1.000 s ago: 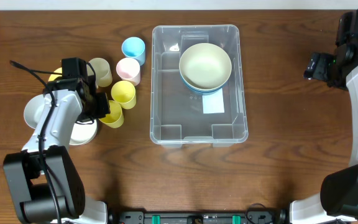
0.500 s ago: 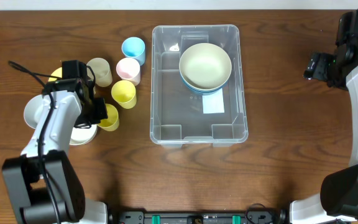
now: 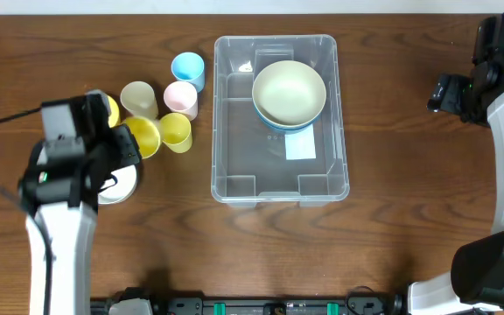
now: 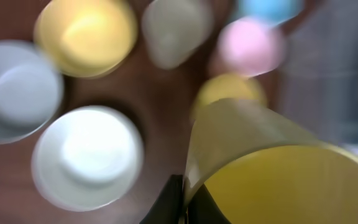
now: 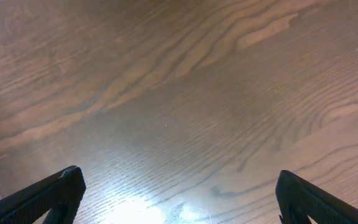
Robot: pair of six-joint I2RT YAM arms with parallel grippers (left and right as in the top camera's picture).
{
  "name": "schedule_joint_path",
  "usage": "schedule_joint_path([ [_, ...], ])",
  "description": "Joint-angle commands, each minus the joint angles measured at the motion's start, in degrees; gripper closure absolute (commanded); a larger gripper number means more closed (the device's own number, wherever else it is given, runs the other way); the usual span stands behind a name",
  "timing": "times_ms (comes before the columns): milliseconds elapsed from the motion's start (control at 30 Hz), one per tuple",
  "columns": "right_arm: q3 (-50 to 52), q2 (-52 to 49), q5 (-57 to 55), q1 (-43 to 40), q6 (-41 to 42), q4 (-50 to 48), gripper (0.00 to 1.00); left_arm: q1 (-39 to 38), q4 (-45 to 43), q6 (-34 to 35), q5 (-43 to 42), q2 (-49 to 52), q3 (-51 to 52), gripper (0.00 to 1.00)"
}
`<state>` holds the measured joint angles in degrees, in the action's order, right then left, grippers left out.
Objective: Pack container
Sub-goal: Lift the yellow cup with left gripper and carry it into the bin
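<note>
The container (image 3: pixel 234 175), a large clear bin, stands mid-table with a cream bowl (image 3: pixel 289 90) in its far end and a white label (image 3: pixel 300 146) on its base. My left gripper (image 3: pixel 129 145) (image 4: pixel 184 206) is shut on the rim of a yellow cup (image 3: pixel 143 137) (image 4: pixel 278 174), one finger inside and one outside, held above the table left of the container. My right gripper (image 3: pixel 445 93) (image 5: pixel 179 199) hangs open over bare wood at the far right, with nothing between its fingers.
On the table left of the container stand a blue cup (image 3: pixel 187 67), a pink cup (image 3: pixel 180 98), a cream cup (image 3: pixel 137 98) and another yellow cup (image 3: pixel 177 131). A yellow bowl (image 4: pixel 86 34), a pale grey bowl (image 4: pixel 16 90) and a white bowl (image 4: pixel 86 155) lie under my left arm.
My left arm has risen toward the camera with the yellow cup, lifting it off the table and carrying it a little farther back. The right arm has not moved.
</note>
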<state>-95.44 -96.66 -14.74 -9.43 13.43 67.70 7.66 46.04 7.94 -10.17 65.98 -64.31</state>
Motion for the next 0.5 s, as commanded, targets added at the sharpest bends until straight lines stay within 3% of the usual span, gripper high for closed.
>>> schedule_joint_path([
  [0,-0.8,0.9,0.0,-0.3,0.9,0.0,0.01,-0.4,-1.4,4.0,-12.2,-4.2,-1.2,0.94],
  [167,-0.8,0.9,0.0,-0.3,0.9,0.0,0.01,-5.2,-2.7,6.7,-14.3,-6.2,-1.2,0.94],
  [467,-0.8,0.9,0.0,-0.3,0.9,0.0,0.01,-21.8,-8.9,10.4,-12.9,-1.3,-1.2,0.94],
])
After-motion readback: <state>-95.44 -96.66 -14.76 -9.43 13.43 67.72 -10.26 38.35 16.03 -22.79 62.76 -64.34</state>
